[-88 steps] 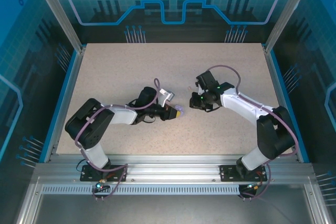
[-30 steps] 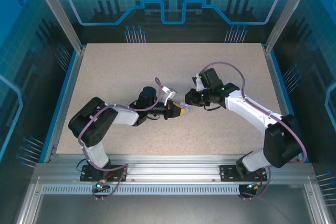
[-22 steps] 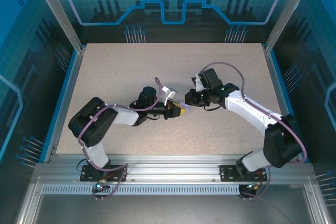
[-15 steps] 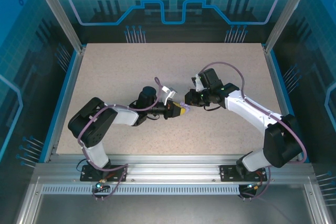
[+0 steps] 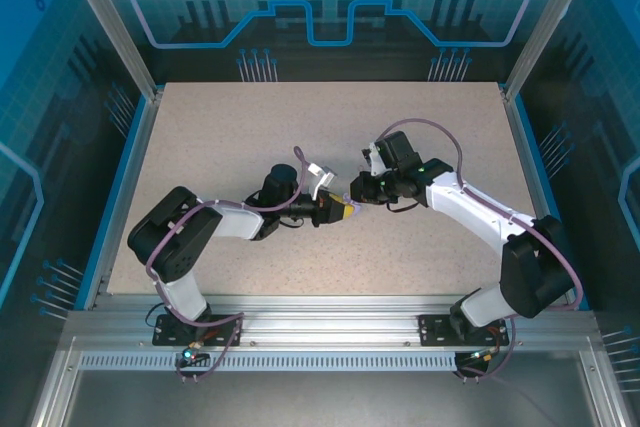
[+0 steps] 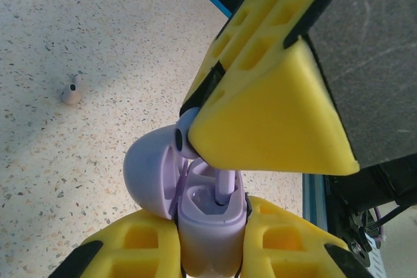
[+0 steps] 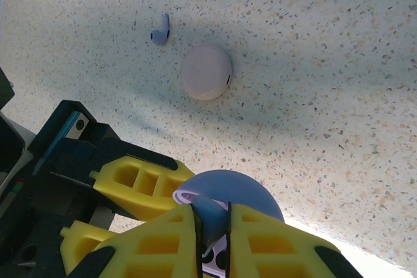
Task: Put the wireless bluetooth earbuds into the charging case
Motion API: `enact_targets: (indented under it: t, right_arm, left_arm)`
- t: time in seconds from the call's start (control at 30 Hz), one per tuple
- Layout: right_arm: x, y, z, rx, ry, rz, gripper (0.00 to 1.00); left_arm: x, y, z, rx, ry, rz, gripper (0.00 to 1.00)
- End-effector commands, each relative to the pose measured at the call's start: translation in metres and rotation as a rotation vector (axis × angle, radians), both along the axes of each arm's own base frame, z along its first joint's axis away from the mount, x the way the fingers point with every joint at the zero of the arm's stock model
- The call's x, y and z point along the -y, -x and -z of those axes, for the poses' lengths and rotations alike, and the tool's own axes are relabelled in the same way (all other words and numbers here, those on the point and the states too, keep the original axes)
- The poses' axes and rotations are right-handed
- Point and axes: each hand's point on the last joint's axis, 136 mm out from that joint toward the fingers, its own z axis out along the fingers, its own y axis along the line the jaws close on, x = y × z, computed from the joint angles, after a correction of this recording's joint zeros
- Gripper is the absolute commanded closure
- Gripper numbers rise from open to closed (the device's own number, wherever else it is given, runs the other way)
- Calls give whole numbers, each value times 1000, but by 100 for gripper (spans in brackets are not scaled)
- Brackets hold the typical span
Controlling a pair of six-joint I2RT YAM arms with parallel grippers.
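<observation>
Our left claw [image 6: 210, 262] is clamped shut round the body of the open case [image 6: 205, 216], whose lid is tipped back. Our right claw [image 7: 212, 239] is closed and pinches a bud [image 6: 225, 187] directly above the case, the stem reaching down into its well. We judge the bud light, hard and slick. It is best held gently by the head so the stem slides home. A loose bud [image 6: 70, 90] lies on the table, well apart from the case.

Your left gripper [image 5: 345, 212] is raised above the table, its fingers [image 6: 143, 266] clamped shut and pointing right. Your right gripper [image 5: 356, 194] is pinched closed too, with its fingertips [image 7: 182, 222] tilted down just above the gap between the left fingers. Both arms reach inward with bent elbows, and the wrists meet tip to tip.
</observation>
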Motion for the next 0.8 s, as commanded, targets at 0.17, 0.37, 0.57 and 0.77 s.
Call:
enact_targets:
  t: [0.17, 0.37, 0.57, 0.77]
  right_arm:
    - [-15, 9, -6, 3, -4, -84, 85]
    - [-21, 13, -4, -11, -7, -112, 82]
    - [-28, 17, -18, 8, -40, -152, 72]
    - [-33, 23, -45, 57, -83, -203, 60]
  left_arm:
    - [4, -9, -21, 37, 34, -23, 93]
    - [5, -8, -24, 47, 45, -18, 93]
    - [4, -3, -32, 84, 64, 0, 93]
    - [2, 3, -44, 155, 75, 16, 93]
